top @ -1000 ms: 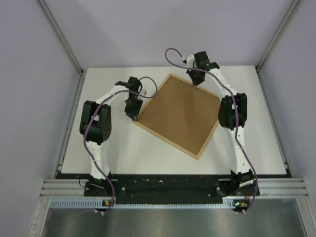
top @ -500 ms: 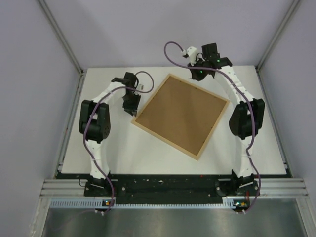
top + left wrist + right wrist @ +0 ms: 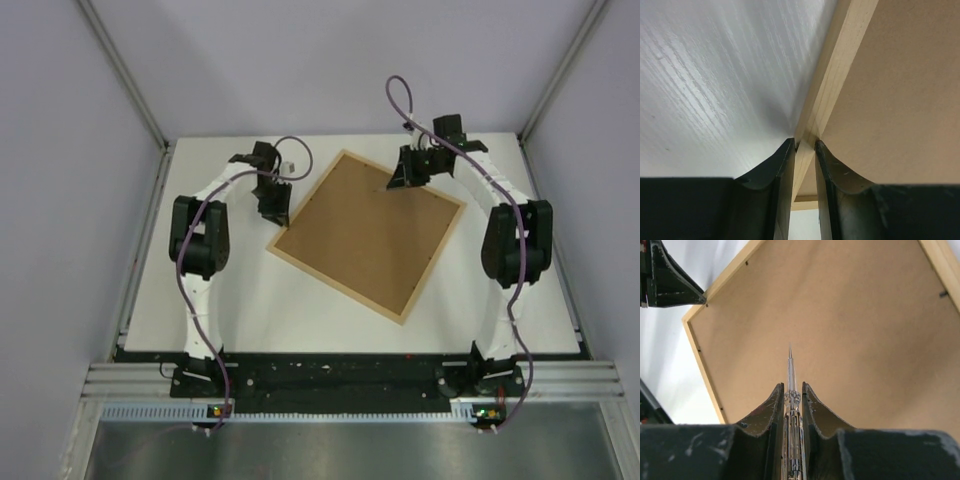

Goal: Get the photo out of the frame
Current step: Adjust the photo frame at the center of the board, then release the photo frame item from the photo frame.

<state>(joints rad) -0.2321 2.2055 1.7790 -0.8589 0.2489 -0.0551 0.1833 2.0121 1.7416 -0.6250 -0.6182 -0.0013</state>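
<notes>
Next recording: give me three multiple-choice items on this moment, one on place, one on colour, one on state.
1. Where are the left fingers? A against the side wall; B astride the frame's border; C at the arm bases.
2. Colour of the backing board? A blue; B green; C brown.
3. The right fingers are: A shut on a thin pointed tool; B wide open, empty; C gripping the frame.
Answers: B, the border runs between them; C, plainly brown; A, the tip juts out between them.
</notes>
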